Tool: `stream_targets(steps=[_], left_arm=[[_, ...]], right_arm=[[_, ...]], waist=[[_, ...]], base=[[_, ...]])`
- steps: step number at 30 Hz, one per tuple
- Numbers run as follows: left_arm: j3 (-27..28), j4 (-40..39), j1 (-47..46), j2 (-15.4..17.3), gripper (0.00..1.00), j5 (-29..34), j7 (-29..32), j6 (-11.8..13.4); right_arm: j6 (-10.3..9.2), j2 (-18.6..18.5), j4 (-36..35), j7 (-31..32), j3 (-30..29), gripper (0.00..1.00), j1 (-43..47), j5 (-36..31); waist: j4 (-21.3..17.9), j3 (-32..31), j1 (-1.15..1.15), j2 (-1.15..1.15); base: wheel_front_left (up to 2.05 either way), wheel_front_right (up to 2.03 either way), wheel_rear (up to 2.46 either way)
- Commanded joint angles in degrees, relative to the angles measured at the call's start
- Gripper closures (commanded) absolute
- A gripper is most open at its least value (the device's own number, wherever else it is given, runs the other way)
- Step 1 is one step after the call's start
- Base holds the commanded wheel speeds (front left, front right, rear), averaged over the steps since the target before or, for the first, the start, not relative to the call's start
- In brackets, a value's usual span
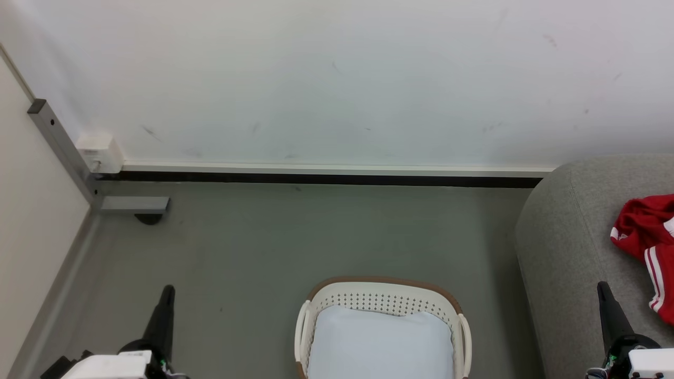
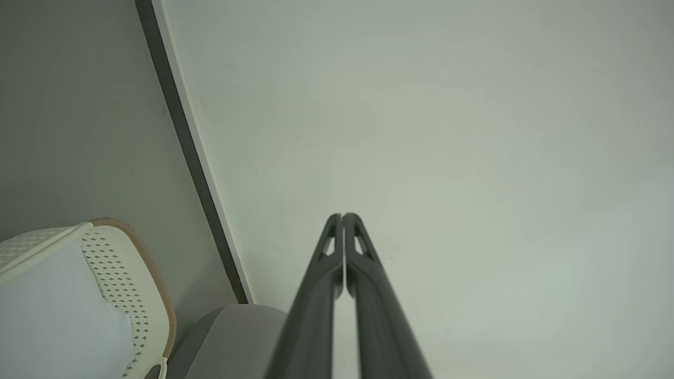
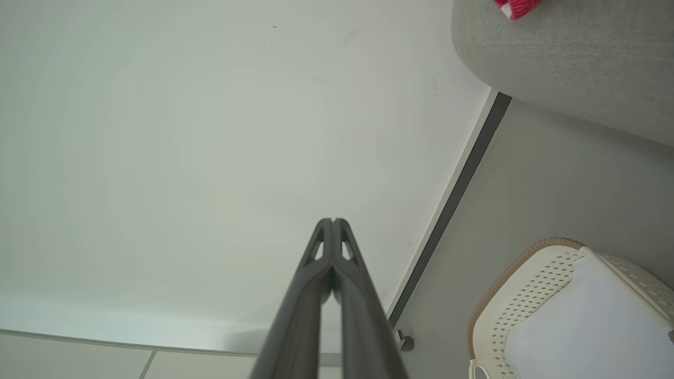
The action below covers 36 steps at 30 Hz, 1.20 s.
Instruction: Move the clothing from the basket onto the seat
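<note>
Clothing [image 1: 650, 247], red with white stripes, lies crumpled on the grey seat [image 1: 568, 237], set back from the rounded edge that faces the basket [image 1: 382, 300]. The cream basket stands on the floor [image 1: 237, 247] near the seat's side, a flat white cloth [image 1: 379, 342] spread inside it. Left gripper [image 1: 168, 289] and right gripper [image 1: 602, 287] hover either side of the basket, the jaws of each pressed together, holding nothing, pointing toward the white wall [image 1: 337, 79].

Bare floor [image 1: 237, 247] lay open left of and beyond the basket [image 1: 380, 282]. The wall [image 1: 337, 79] closed the far side, the seat [image 1: 568, 231] the right, a pale panel [image 1: 31, 221] the left.
</note>
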Motion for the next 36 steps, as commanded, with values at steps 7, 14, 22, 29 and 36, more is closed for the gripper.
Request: stream_targets(steps=[7,14,22,29,36], left_arm=[[0.6,-0.6,-0.6,0.5,1.0,-3.6,1.1,-0.2],[0.8,-0.9,-0.6,0.5,1.0,-5.4,1.6,-0.2],[0.8,-0.8,-0.6,0.5,1.0,-5.4,1.6,-0.2],[0.8,-0.8,-0.6,0.5,1.0,-5.4,1.6,-0.2],[0.7,-0.9,-0.6,0.5,1.0,-5.4,1.6,-0.2]], right_arm=[[-0.11,0.3,-0.2,1.1,-0.8,1.0,-0.8,3.6],[-0.12,0.5,-0.2,1.6,-1.1,1.0,-1.0,4.9],[-0.12,0.5,-0.2,1.6,-1.2,1.0,-1.0,4.8],[-0.12,0.5,-0.2,1.6,-1.2,1.0,-1.0,4.7],[-0.12,0.5,-0.2,1.6,-1.3,1.0,-1.0,4.7]], waist=[[0.2,0.2,0.0,0.0],[0.4,0.3,0.0,0.0],[0.4,0.3,0.0,0.0],[0.4,0.3,0.0,0.0],[0.4,0.3,0.0,0.0]], base=[[0.0,0.0,0.0],[0.0,0.0,0.0],[0.0,0.0,0.0],[0.0,0.0,0.0],[0.0,0.0,0.0]])
